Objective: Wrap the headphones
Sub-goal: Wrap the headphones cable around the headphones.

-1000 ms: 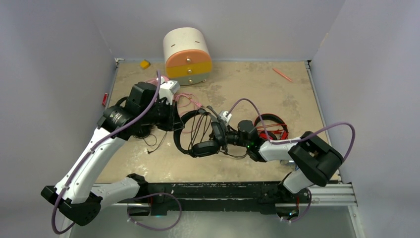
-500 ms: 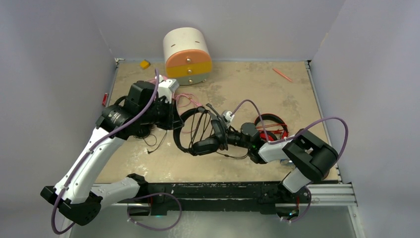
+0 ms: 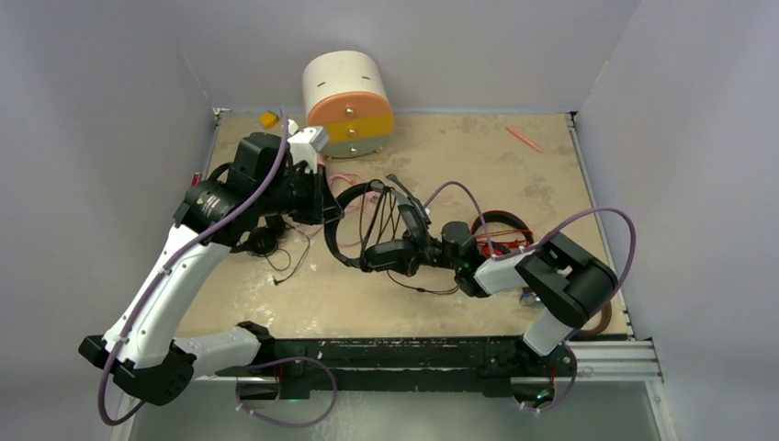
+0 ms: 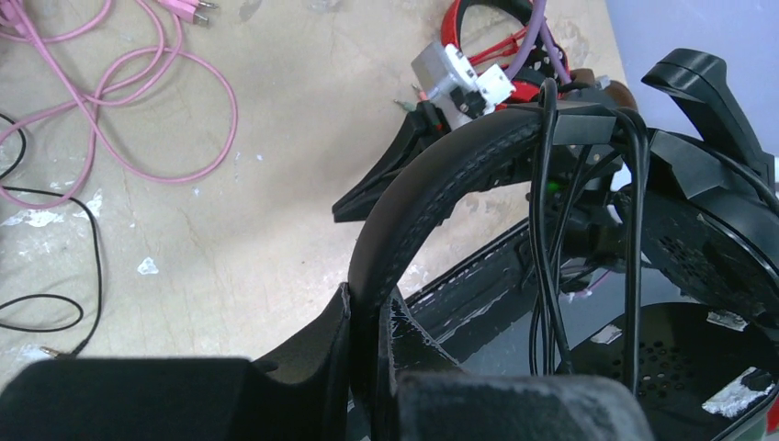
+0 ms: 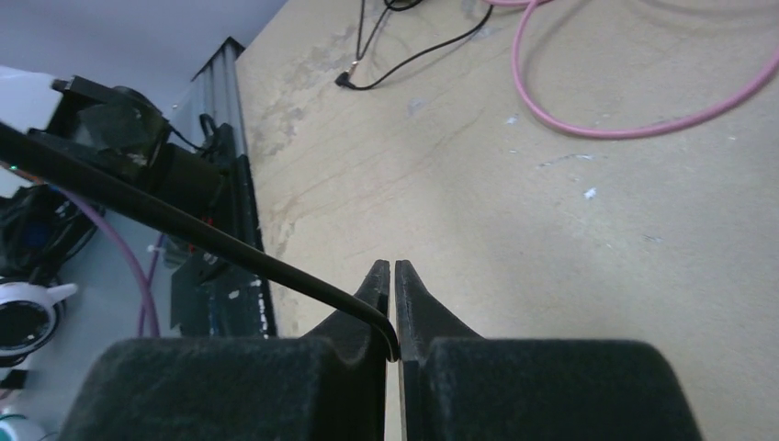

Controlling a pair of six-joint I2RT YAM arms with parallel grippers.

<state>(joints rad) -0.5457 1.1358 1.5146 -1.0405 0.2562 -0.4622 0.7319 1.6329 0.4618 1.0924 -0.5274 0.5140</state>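
1. In front of the drawer box (image 3: 349, 101) and a little to its left, my left gripper (image 4: 366, 317) is clamped on the padded headband of the black headphones (image 3: 384, 255). The band fills the gap between my two fingers.
2. In front of the box and slightly to its right, my right gripper (image 5: 392, 268) is closed with its fingertips meeting. It pinches a thin black cable (image 5: 303, 282) deep between the fingers, near their base. The cable runs off straight to one side of them.
3. The black headphones span the space between my two grippers, straight in front of the box. The headband curves toward my left gripper, and one ear cup sits on the side away from the box, close by my right gripper. Several strands of black cable cross over the headband.
4. The red headphones (image 3: 501, 230) lie in front of the box and well to its right, partly hidden behind my right wrist.
5. A pink cable (image 4: 165, 110) lies in loose loops on the table (image 3: 459, 156), between the box and the black headphones.
6. A second black pair (image 3: 262, 241) lies in front of the box and to its left, partly under my left forearm, with a thin dark cable trailing beside it.
7. A small orange block (image 3: 267, 118) sits near the box on its left. A thin orange stick (image 3: 524, 138) lies well to its right.
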